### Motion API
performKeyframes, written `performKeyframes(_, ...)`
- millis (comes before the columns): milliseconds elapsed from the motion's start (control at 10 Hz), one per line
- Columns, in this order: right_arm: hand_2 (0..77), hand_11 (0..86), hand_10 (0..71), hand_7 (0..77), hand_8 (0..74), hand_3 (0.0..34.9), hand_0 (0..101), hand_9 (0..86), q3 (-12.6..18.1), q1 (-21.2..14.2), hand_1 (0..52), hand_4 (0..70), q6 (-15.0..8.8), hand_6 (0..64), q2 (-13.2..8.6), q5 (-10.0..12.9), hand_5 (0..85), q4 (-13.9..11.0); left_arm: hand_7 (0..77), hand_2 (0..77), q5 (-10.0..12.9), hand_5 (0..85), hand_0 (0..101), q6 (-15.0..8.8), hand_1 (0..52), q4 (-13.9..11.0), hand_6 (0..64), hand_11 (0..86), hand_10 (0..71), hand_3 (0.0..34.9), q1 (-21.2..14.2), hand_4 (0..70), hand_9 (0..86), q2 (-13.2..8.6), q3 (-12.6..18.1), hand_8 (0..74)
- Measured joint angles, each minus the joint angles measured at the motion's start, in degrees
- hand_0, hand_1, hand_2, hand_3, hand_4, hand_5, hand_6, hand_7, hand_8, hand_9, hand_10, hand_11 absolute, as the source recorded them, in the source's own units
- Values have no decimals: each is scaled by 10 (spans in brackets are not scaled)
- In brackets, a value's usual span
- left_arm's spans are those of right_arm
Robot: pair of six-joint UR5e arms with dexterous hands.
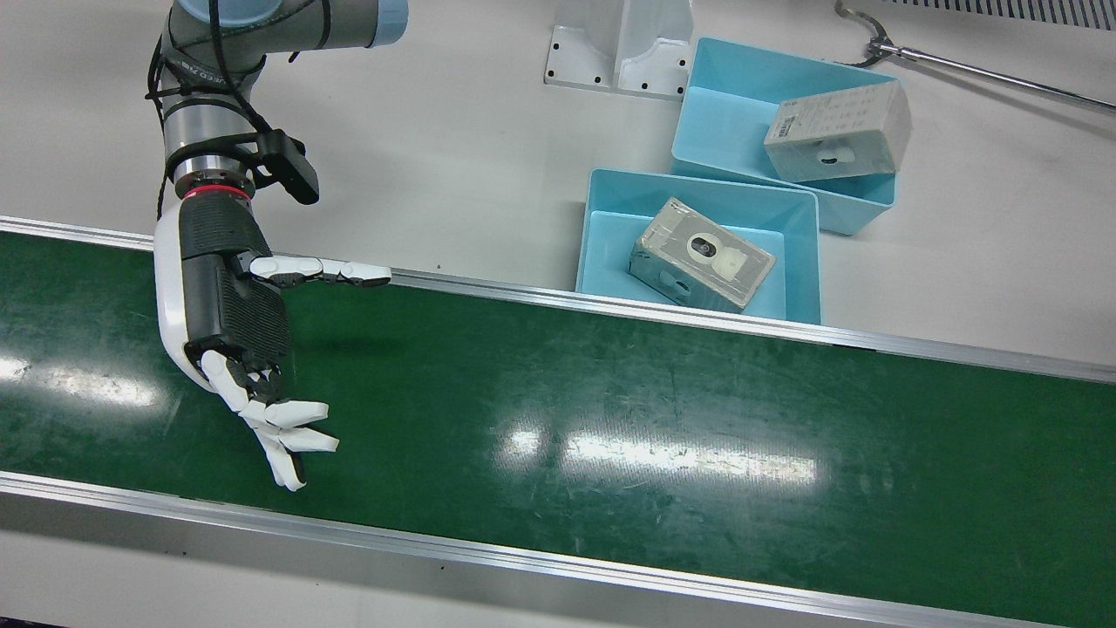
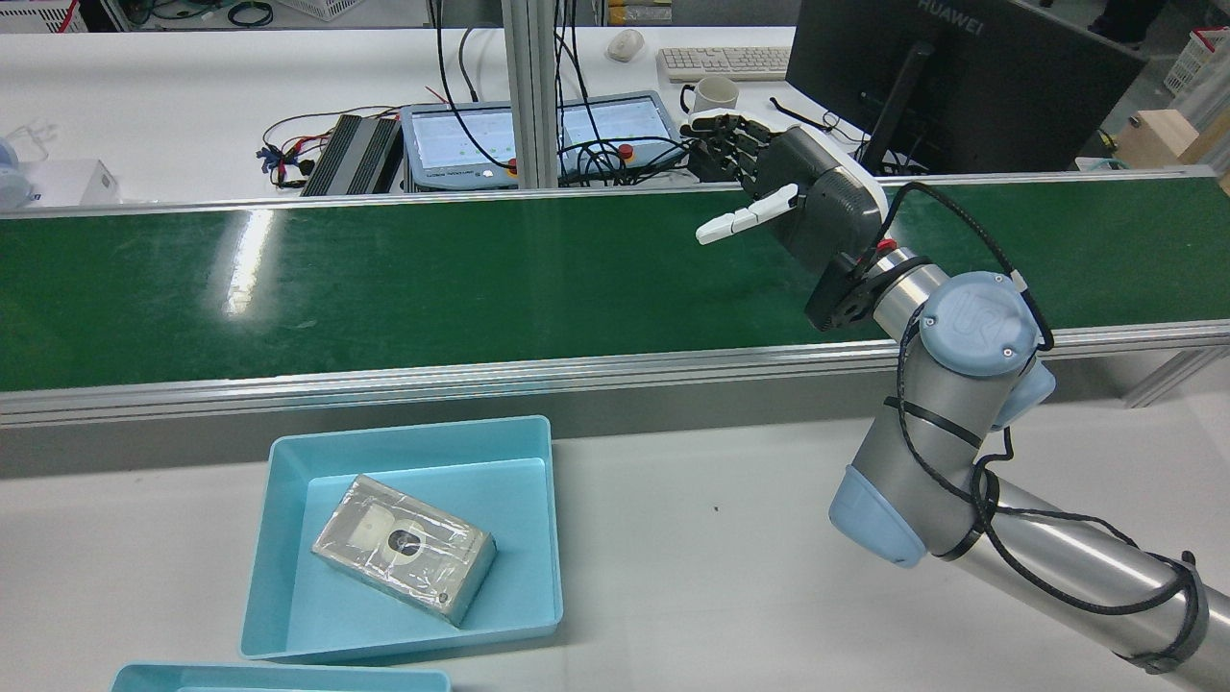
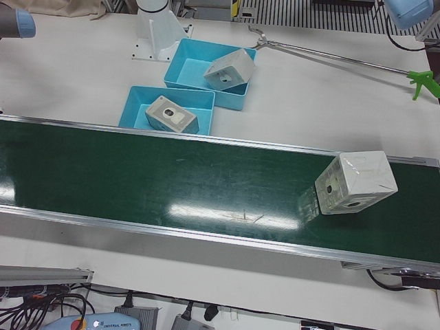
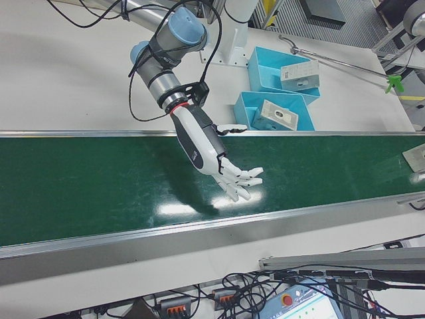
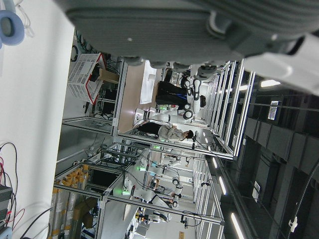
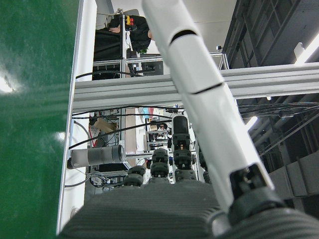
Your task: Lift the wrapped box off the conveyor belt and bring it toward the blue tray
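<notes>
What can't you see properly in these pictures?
- Left hand: left hand view shows only its blurred underside; fingers just blurred stubs at its edge, so open or shut unknown.
- Wrapped box on the belt: outside front and rear views.
- Second blue tray: cut by rear view's bottom edge.

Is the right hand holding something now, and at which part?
Nothing is held. The right hand hangs open above the conveyor belt; the wrapped box lies apart on it.

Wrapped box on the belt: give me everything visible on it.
The wrapped box is a pale, roughly cubic carton under clear, glossy film with creases across its top. Two faces each show a dark round mark. It sits turned at an angle on the green conveyor belt, at the view's right end, near the far rail. Nothing touches it but the belt. The right robot hand hovers open over the belt's other end, apart from it.
</notes>
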State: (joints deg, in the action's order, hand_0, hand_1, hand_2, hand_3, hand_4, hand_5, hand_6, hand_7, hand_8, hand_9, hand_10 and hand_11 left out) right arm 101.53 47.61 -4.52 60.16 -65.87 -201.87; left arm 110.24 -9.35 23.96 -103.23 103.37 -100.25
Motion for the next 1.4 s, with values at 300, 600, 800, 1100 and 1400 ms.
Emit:
performKeyframes(300,82,76,33,229,109,2,584,98,0,0,218,207,2,120,0,0,371,0,5,11,0,11,0,0,0,0,5,5,5,0,0,0,5,0,0,5)
performKeyframes(600,131,76,33,251,109,2,551,98,3,1,218,202,5,125,0,0,382,1,5,11,0,11,0,0,0,0,5,5,0,0,0,0,5,0,0,5)
performKeyframes(800,136,76,33,251,104,3,549,104,3,0,213,213,5,125,0,0,387,1,5,5,0,11,0,0,0,0,5,5,5,0,0,0,5,0,0,5)
performKeyframes(1100,98,49,11,262,98,0,525,109,1,0,169,147,4,120,0,0,245,1,5,11,0,5,0,0,0,0,5,5,0,0,0,0,5,0,0,5)
performKeyframes(1400,44,44,16,273,98,0,494,109,1,1,136,136,4,120,0,0,224,1,5,11,0,5,0,0,0,0,5,5,5,0,0,0,5,0,0,5)
